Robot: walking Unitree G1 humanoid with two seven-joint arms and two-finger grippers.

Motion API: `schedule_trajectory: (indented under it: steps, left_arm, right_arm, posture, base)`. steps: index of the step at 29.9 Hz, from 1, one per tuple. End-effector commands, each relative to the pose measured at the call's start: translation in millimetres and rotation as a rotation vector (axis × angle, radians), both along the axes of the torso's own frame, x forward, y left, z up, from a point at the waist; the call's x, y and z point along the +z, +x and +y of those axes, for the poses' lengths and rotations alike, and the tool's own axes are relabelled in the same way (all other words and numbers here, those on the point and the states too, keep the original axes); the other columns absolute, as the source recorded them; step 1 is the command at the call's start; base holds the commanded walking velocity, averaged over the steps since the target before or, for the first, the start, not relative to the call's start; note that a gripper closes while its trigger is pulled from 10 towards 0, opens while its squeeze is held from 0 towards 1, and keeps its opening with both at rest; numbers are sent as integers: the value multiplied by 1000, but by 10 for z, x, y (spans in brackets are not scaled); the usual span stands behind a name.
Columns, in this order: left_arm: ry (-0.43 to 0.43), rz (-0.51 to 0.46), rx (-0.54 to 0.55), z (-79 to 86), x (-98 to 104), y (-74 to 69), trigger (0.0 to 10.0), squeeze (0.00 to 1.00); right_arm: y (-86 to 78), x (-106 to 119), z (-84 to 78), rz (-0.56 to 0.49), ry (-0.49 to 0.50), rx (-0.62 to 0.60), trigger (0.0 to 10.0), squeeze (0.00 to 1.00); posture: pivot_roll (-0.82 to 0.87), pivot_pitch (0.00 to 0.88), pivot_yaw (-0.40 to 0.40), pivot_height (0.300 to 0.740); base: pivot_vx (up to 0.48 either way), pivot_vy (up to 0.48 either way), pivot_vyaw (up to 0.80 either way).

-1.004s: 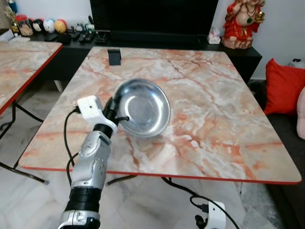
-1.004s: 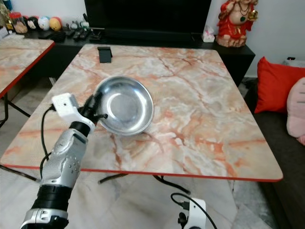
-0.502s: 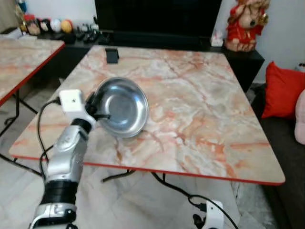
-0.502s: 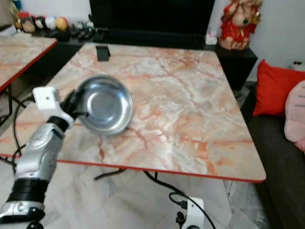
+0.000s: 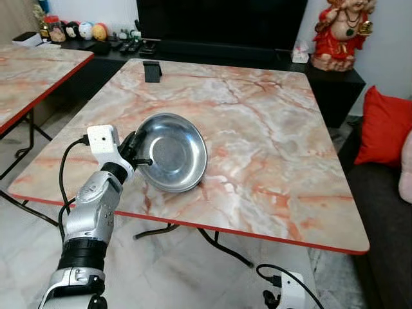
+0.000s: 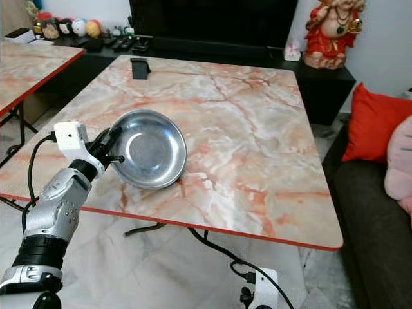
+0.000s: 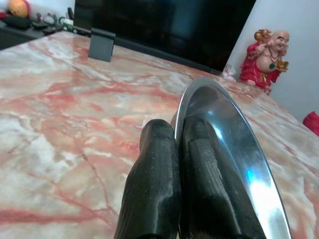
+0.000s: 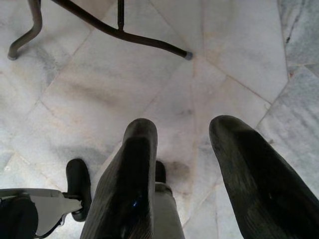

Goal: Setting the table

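- My left gripper [image 7: 177,130] has its fingers pinched on the steel bowl's [image 5: 172,152] left rim, over the marbled tabletop [image 5: 270,135].
- My right gripper [image 8: 194,130], fingers apart and empty, hangs above the pale floor [image 8: 149,64].
- Beyond my fingers: a red statue [image 5: 340,33].

A round, shallow, shiny stainless-steel bowl [image 5: 170,152] sits over the near-left part of the rectangular marble-patterned table with a red edge [image 5: 270,174]. The bowl is empty, its polished inside reflecting light, with a flat bottom and a gently flared rim. It is tilted: its left rim is raised, pinched between the 2 black fingers of the left gripper [image 7: 175,134], which are closed on that edge, while its lower right side is at the tabletop. It lies close to the table's front edge, well apart from the far side.
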State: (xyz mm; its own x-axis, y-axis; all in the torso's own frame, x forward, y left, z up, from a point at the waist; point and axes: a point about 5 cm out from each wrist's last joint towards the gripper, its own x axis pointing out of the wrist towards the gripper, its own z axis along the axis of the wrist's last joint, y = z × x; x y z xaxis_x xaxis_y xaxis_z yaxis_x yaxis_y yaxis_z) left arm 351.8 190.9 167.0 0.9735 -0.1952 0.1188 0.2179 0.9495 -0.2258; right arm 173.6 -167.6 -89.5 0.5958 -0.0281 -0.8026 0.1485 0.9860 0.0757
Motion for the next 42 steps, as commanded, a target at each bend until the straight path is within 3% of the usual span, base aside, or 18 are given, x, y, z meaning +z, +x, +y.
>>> schedule_trajectory:
  steps: [1,8,11,21,30,42]
  left_arm:
    - [-69,0,-25,-27,39,39,10000,0]
    - [-304,78,22,-50,-123,75,10000,0]
    - [-334,99,29,-97,-178,82,10000,0]
    - [-223,206,-44,-220,-391,58,10000,0]
    - [-210,257,-97,-318,-469,50,10000,0]
    - [-171,345,-62,-336,-634,-6,10000,0]
  right_arm:
    - [21,11,-25,-5,-4,-4,10000,0]
    - [21,12,-26,-6,-5,-3,10000,0]
    - [19,11,-28,-5,-5,-3,10000,0]
    - [7,6,-29,-3,-6,0,10000,0]
    - [10,7,-23,-4,-4,1,10000,0]
    - [23,12,-26,-6,-3,2,10000,0]
  posture:
    - [102,0,-65,740]
    - [95,0,-66,740]
    - [94,0,-67,740]
    - [92,0,-63,740]
    - [89,0,-63,740]
    - [95,0,-72,740]
  base:
    - [0,0,0]
    - [0,0,0]
    - [0,0,0]
    - [0,0,0]
    - [0,0,0]
    - [0,0,0]
